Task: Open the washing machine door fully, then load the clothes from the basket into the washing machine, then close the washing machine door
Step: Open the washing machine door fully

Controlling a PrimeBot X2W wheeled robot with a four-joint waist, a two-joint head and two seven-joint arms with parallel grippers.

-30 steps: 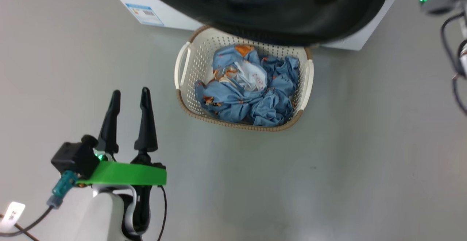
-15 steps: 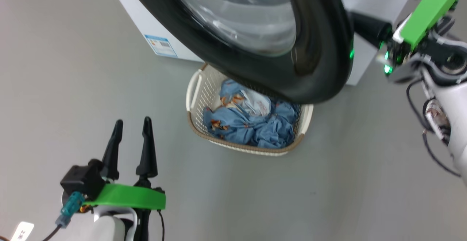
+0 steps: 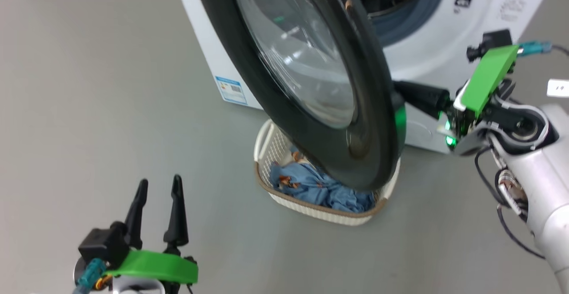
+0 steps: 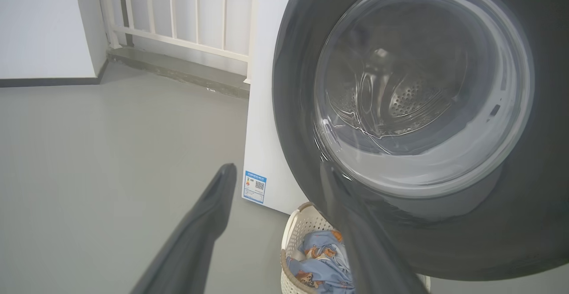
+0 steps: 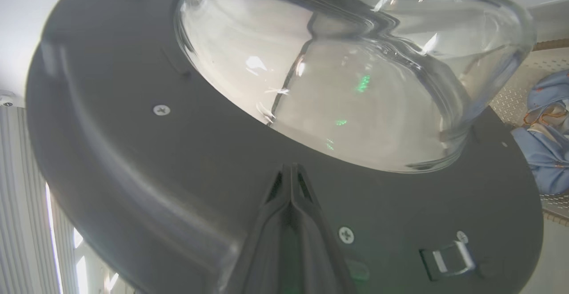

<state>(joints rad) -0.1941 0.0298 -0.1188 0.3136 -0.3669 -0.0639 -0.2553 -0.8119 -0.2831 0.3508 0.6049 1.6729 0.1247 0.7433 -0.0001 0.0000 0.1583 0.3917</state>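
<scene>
The washing machine (image 3: 449,40) stands at the back, and its door (image 3: 382,120) hangs partly open over the basket (image 3: 320,210). Blue bear-print clothes (image 3: 318,186) lie in the basket (image 4: 291,231). My right gripper (image 3: 402,90) reaches in from the right behind the door's edge. In the right wrist view it (image 5: 291,168) is shut, tips pressed on the door's dark inner face (image 5: 133,151) below the glass bowl (image 5: 338,85). My left gripper (image 3: 158,186) is open and holds nothing, low at the left over bare floor. Its fingers (image 4: 218,196) frame the door (image 4: 302,40) and clothes (image 4: 318,258).
Grey floor (image 3: 89,85) spreads wide to the left and in front of the basket. A blue label (image 3: 231,90) marks the machine's white side. A white railing (image 4: 178,14) and a wall (image 4: 40,22) stand behind the machine. Loose cables (image 3: 506,196) hang from my right forearm.
The head view has tilted up, bringing the machine's front and my right arm into view. The door covers more of the basket than before. My left gripper stays open.
</scene>
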